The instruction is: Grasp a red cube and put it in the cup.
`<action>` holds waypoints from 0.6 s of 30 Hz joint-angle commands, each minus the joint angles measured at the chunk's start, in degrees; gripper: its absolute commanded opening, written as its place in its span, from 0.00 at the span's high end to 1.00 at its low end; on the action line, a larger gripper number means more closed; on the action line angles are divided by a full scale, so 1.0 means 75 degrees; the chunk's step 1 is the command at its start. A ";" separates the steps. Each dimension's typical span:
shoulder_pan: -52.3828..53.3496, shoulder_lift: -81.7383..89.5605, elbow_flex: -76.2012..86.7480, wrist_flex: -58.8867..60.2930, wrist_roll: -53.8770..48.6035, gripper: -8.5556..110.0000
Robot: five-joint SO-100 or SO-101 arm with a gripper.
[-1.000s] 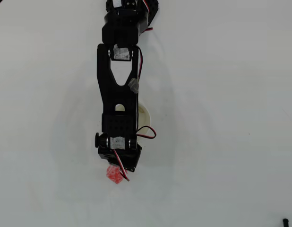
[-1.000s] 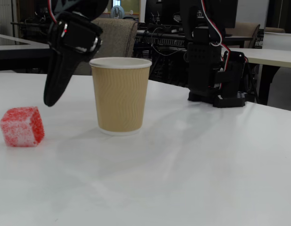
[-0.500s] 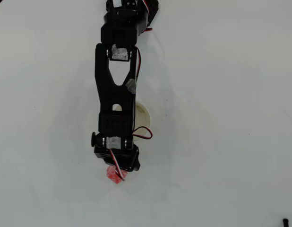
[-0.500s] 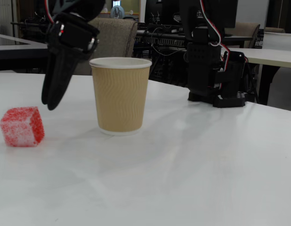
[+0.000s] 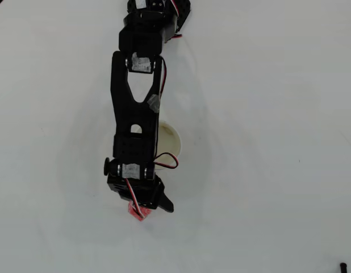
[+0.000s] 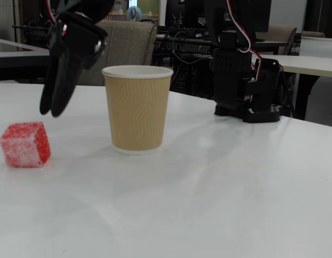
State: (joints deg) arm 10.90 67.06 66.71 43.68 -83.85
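The gripper (image 6: 52, 107) swings left and lifts from its spot a second ago, jaws parting slightly above the red cube (image 6: 25, 144) resting on the counter (image 6: 219, 183) beside the cup (image 6: 137, 107), ungrasped.

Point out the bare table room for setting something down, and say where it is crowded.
Overhead view: the table is bare right of the cup and left of the arm. Crowded: the strip under the arm, where the gripper hangs over the red cube.
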 commanded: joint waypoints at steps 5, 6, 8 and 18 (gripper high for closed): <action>0.0117 -0.0035 -0.0691 -0.0562 -0.0117 0.60; 0.0141 -0.0129 -0.0691 -0.0645 -0.0129 0.60; 0.0187 -0.0352 -0.0715 -0.0855 -0.0187 0.60; 0.0270 -0.0809 -0.1148 -0.0891 -0.0270 0.60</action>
State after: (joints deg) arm 12.13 59.15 63.19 37.53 -85.25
